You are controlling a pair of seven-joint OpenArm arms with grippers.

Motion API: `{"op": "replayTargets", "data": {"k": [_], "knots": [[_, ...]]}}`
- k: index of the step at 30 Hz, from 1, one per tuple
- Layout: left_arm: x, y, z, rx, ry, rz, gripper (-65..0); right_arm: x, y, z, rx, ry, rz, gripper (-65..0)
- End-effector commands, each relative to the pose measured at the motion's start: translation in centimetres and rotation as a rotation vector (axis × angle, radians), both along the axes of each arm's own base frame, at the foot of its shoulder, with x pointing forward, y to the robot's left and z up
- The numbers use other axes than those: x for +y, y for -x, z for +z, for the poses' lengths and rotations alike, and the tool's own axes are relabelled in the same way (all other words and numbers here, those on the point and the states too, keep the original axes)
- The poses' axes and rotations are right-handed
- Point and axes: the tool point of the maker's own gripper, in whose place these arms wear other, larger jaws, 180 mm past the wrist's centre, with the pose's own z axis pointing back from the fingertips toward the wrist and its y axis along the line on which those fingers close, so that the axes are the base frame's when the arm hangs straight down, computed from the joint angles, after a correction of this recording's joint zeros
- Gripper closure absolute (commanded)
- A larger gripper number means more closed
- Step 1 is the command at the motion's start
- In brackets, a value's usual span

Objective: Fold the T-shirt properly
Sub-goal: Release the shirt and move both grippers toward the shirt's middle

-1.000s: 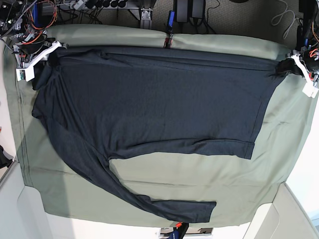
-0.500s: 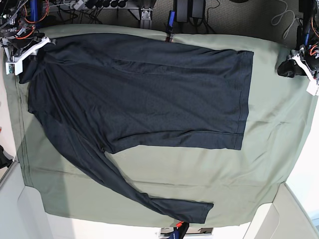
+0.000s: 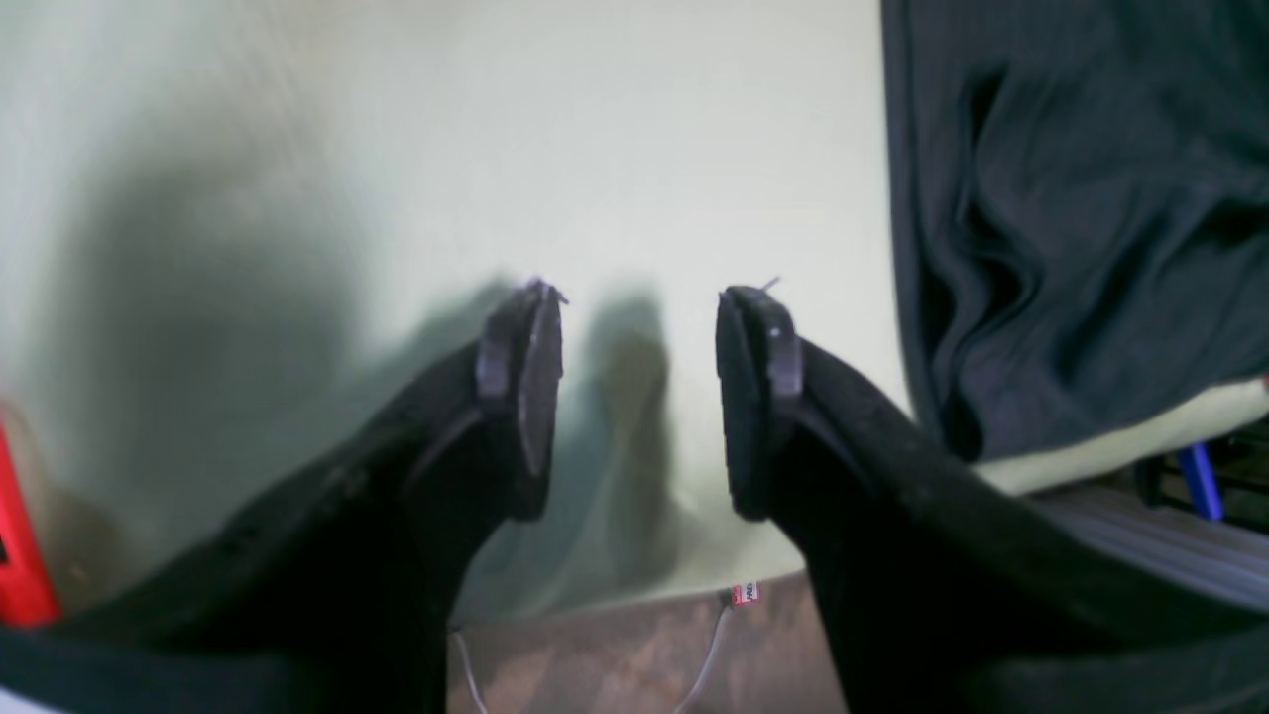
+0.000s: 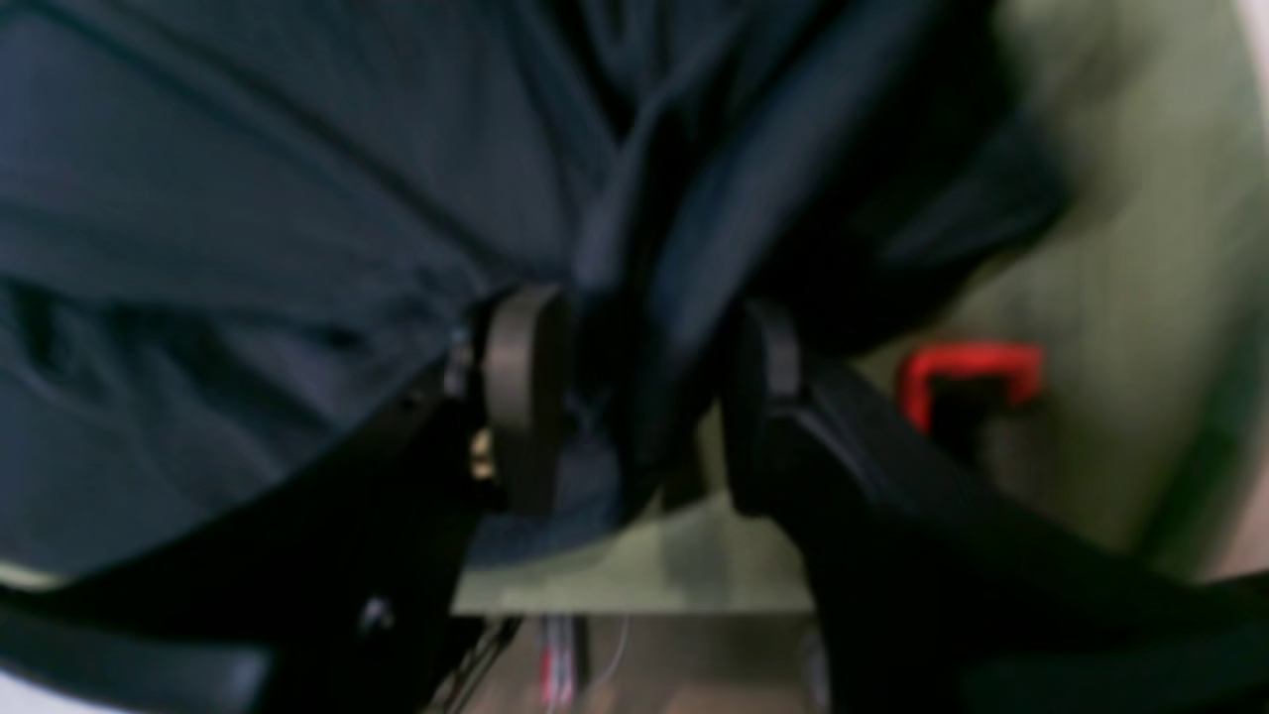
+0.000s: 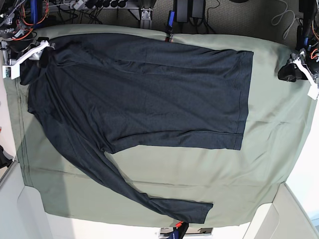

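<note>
The dark charcoal T-shirt (image 5: 139, 94) lies spread flat on the sage-green table cloth (image 5: 269, 164). One long sleeve (image 5: 124, 184) runs toward the front edge. My left gripper (image 5: 295, 72) is open and empty over bare cloth, well right of the shirt's hem (image 5: 245, 94). In the left wrist view the left gripper (image 3: 639, 307) has its fingers apart and the shirt (image 3: 1071, 218) lies to its right. My right gripper (image 5: 35, 54) is at the shirt's far left corner. In the right wrist view the right gripper (image 4: 634, 327) has its fingers apart with a fold of shirt (image 4: 248, 198) hanging between them.
Cables and electronics (image 5: 60, 7) crowd the back edge behind the table. A red clamp (image 4: 967, 372) sits by the right gripper, and a red part (image 3: 20, 555) shows at the left wrist view's edge. The cloth's edge drops off at the front (image 5: 149, 224).
One second ago the shirt was stretched between both grippers. The left gripper has let go, and the hem has dropped flat, well left of it. The right gripper has shifted slightly.
</note>
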Motion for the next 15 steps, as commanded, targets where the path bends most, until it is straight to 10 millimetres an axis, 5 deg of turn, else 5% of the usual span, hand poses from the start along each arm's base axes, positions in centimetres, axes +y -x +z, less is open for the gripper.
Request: {"op": "replayTargets", "data": {"k": [1,4,9,15], "knots": [[0.7,-1.6,2.0,-0.061,-0.014,-0.005,-29.1,-0.5,-1.0,2.1,-0.075,0.031,0.005,-26.0],[0.1,-3.8,3.8,-0.136,-0.001,-0.017,-29.1,-0.6,-2.5,5.4,-0.197,0.075,0.011,-26.0],[-0.9,-8.1,8.0,-0.28,-0.03,-0.064,-29.1,-0.8,-5.9,8.0,-0.324,0.071,-0.002,-26.0],[-2.9,-10.8,8.0,-0.307,-0.09,-0.149,-29.1,-2.7,-11.3,8.5,-0.402,0.024,-0.073,-26.0]]}}
